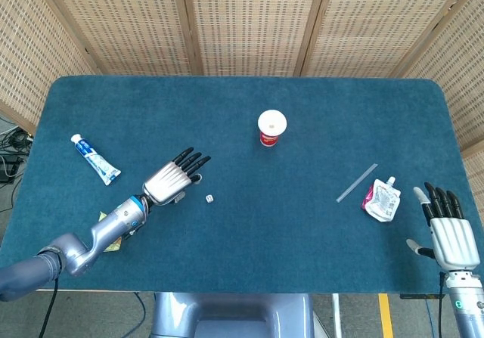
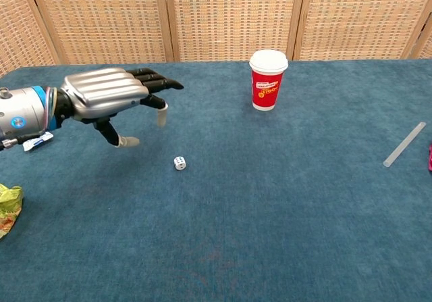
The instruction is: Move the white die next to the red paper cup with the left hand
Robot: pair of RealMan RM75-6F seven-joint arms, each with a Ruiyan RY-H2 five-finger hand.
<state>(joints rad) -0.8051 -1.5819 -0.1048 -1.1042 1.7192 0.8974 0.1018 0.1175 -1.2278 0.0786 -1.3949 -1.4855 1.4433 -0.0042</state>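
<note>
Fingers spread and empty, the left hand [image 1: 172,179] hovers just left of the white die [image 1: 209,198]. The red paper cup [image 1: 271,127] stands well beyond. The right hand [image 1: 446,228] lies released too.

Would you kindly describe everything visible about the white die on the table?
The white die is a small white cube with dark pips, though their count is too small to read. It rests flat on the blue felt-like table, well in front and left of the red paper cup. Nothing touches it: the left hand, fingers apart, hovers above and left of it, apart from it.
</note>
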